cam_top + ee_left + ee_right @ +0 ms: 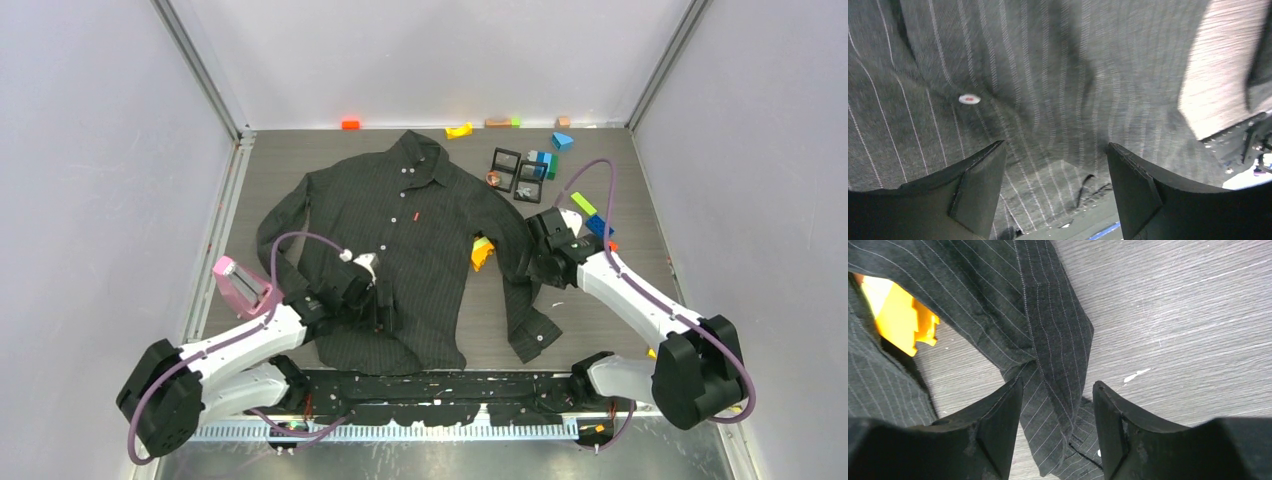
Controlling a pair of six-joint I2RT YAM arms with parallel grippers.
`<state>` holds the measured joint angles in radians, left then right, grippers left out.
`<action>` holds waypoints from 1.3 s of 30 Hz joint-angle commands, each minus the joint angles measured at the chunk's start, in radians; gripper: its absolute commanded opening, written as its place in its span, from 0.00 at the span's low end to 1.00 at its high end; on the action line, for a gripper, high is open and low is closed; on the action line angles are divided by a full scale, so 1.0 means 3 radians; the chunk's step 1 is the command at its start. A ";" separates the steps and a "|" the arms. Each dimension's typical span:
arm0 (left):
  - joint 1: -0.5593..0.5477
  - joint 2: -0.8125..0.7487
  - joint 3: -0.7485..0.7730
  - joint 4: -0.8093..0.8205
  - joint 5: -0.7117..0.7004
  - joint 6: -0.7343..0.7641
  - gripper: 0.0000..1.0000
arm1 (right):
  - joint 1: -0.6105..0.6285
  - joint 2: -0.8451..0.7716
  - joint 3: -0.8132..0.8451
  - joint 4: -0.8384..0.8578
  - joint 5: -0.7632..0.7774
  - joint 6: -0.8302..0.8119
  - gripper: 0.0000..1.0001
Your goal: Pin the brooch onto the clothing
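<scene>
The dark pinstriped shirt (400,230) lies flat on the table, collar at the back, with a tiny red tag (414,217) on the chest. My left gripper (382,298) is open and empty just above the shirt's lower front. In the left wrist view (1055,150) its jaws stand wide apart over the cloth (1048,75), near a white button (969,99). My right gripper (531,252) is open over the shirt's right sleeve. In the right wrist view (1058,387) the sleeve (1048,330) runs between the jaws. A small coppery ring-like piece (493,178) lies by black frames; I cannot tell whether it is the brooch.
Two small black frames (521,172) sit at the back right among coloured blocks (560,140). An orange-yellow block (482,253) lies between the shirt body and the sleeve, also in the right wrist view (895,315). A pink object (240,280) stands left of the shirt.
</scene>
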<state>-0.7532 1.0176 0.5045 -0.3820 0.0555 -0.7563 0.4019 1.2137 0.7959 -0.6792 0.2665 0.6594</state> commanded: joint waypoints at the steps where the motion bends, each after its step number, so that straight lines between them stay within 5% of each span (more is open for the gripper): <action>1: -0.0015 0.0053 -0.0331 0.0497 -0.0084 -0.0398 0.74 | -0.0020 0.0109 -0.0063 0.0264 0.0172 0.0105 0.53; 5: -0.0015 -0.0199 -0.0572 0.0361 -0.0369 -0.0601 0.70 | -0.0141 0.0253 -0.0065 0.0307 0.0174 0.0049 0.25; 9: -0.0015 -0.0615 -0.0669 -0.0220 -0.0670 -0.0757 0.68 | -0.0416 0.0330 0.0047 0.0306 0.0185 -0.0094 0.10; 17: -0.0010 -0.1659 -0.0704 -0.1182 -0.0897 -0.1012 0.62 | -0.1089 0.0550 0.0215 0.0513 0.0031 -0.0145 0.04; 23: -0.0010 -0.1847 -0.0499 -0.1397 -0.0906 -0.1013 0.64 | -0.1367 0.0842 0.0367 0.0546 0.0055 -0.0178 0.01; 26: -0.0010 -0.1671 -0.0244 -0.1286 -0.0831 -0.0768 0.77 | -0.1394 0.0803 0.0429 0.0512 0.0113 -0.0244 0.13; 30: -0.0010 -0.1122 0.0325 -0.1237 -0.0726 -0.0230 0.99 | -0.1396 0.0540 0.0501 0.0452 0.0070 -0.0381 0.52; 33: 0.0043 -0.0650 0.0814 -0.1225 -0.0639 0.0234 1.00 | -0.1396 0.0276 0.0530 0.0421 -0.0186 -0.0539 0.72; 39: 0.1024 0.0155 0.1678 -0.1113 0.0635 0.0998 1.00 | -0.1383 0.0038 0.0616 0.0483 -0.0800 -0.0755 0.80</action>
<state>-0.6224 0.9600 0.8719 -0.7574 -0.0143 -0.6590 -0.0151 1.2743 0.9325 -0.5606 0.1543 0.4919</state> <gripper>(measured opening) 0.994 0.792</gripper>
